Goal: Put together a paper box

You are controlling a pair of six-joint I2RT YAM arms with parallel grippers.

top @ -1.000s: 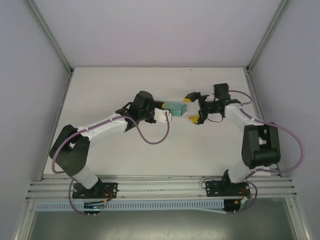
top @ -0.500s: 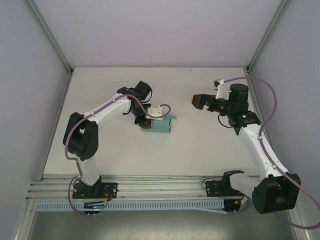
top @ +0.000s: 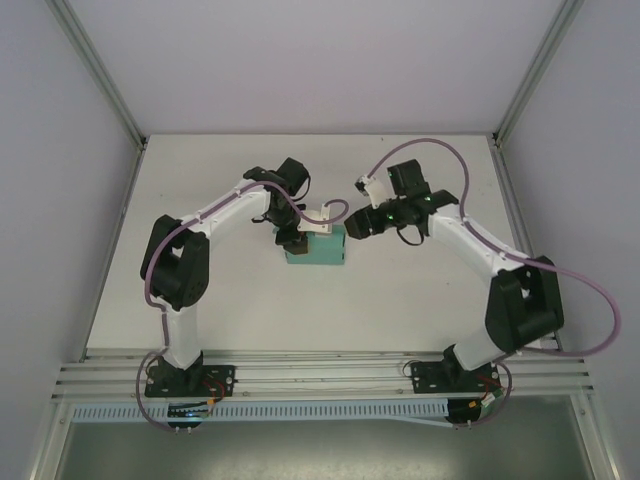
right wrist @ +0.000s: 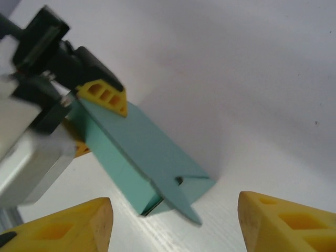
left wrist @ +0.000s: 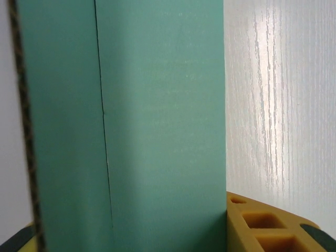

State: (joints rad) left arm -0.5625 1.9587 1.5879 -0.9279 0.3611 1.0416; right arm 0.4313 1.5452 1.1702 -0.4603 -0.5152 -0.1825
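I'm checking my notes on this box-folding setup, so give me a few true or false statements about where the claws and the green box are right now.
1. The left claw grips the paper box. True.
2. The right claw is clamped on the box. False: its fingers stand apart, clear of the box end.
3. The box is teal-green. True.
4. The box lies at the far left corner of the table. False: it lies near the middle.
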